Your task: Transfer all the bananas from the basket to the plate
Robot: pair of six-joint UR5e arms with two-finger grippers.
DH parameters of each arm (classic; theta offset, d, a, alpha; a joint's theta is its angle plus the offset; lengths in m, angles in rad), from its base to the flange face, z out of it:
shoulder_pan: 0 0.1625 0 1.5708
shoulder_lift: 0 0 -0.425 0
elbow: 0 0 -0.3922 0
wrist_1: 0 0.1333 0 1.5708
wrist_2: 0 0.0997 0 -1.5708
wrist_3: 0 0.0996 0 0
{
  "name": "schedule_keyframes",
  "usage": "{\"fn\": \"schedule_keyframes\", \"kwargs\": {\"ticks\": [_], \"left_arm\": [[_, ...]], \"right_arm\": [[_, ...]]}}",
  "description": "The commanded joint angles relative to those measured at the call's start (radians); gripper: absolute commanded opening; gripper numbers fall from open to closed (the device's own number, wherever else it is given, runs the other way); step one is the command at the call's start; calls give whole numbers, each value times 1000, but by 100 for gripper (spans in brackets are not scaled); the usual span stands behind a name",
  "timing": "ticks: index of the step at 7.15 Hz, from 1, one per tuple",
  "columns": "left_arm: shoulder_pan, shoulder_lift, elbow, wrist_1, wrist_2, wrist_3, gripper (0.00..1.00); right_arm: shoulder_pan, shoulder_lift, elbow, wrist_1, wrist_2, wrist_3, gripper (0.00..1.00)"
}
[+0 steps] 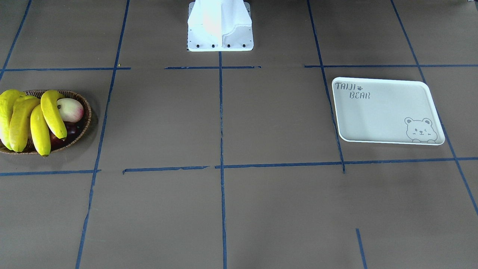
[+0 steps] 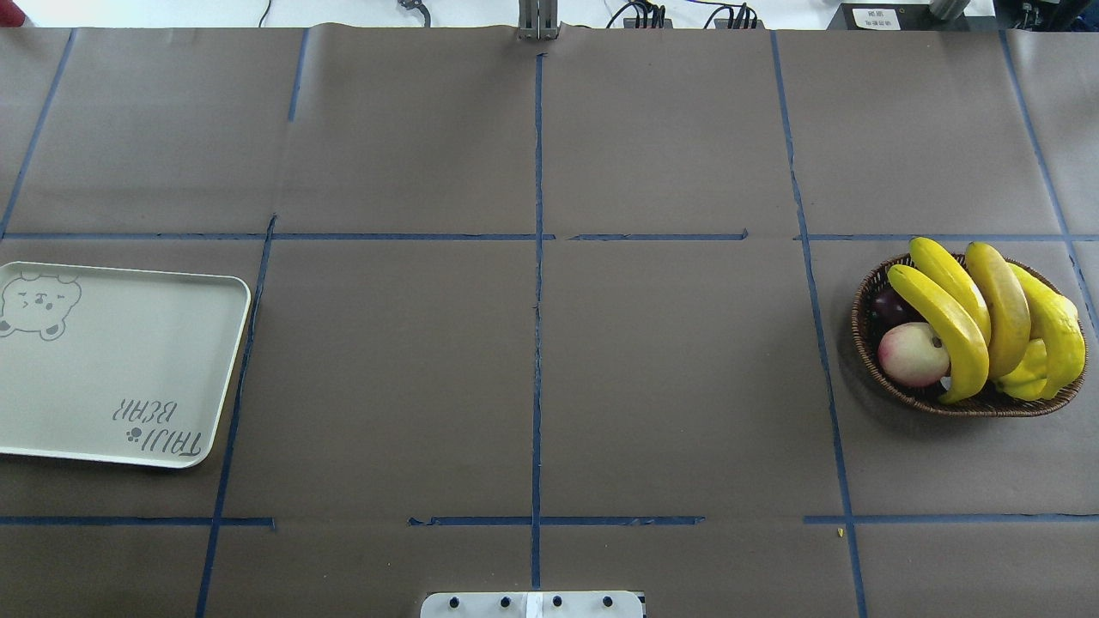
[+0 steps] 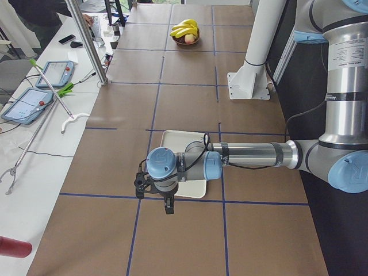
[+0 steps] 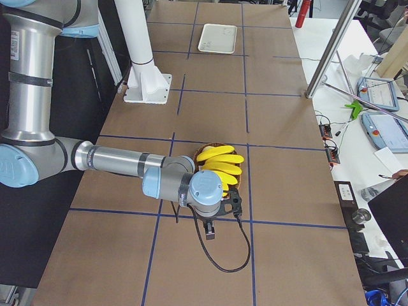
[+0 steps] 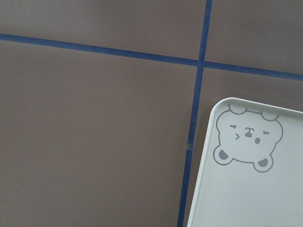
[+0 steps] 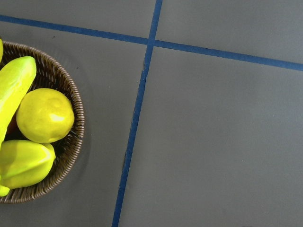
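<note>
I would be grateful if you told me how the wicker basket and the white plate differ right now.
The basket is oval, brown and woven; the plate is rectangular, white and smooth. The basket holds the bananas and an apple; the plate holds nothing. The basket lies on the robot's right, the plate on its left. Both rest flat on the table.

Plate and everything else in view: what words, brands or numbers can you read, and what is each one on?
"TAIJI BEAR": printed on two lines in a corner of the plate, with a small paw print after "TAIJI". It appears upside down in the overhead view.
White label on the dark box at the top of the overhead view: too small to read.
Tablet screens in the exterior left view: too small to read.
No other text is readable.
</note>
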Motion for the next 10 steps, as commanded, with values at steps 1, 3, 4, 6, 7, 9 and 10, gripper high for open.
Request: {"fn": "schedule_keyframes", "kwargs": {"ticks": [1, 3, 4, 6, 7, 9, 10], "left_arm": [[0, 0, 8, -3, 1, 1, 100], [0, 2, 8, -3, -1, 1, 100], [0, 0, 8, -6, -1, 1, 100], [2, 2, 13, -29, 1, 0, 100], [2, 2, 21, -32, -1, 1, 100], [2, 2, 19, -32, -1, 1, 100], [2, 2, 19, -32, -1, 1, 100]], "right_arm": [[1, 4, 5, 1, 2, 3, 100], [1, 5, 5, 1, 2, 2, 100], [1, 5, 6, 1, 2, 2, 100], [1, 13, 11, 2, 3, 0, 100], [1, 13, 8, 2, 3, -1, 100], [1, 11, 6, 2, 3, -1, 100], [1, 13, 8, 2, 3, -1, 100]]}}
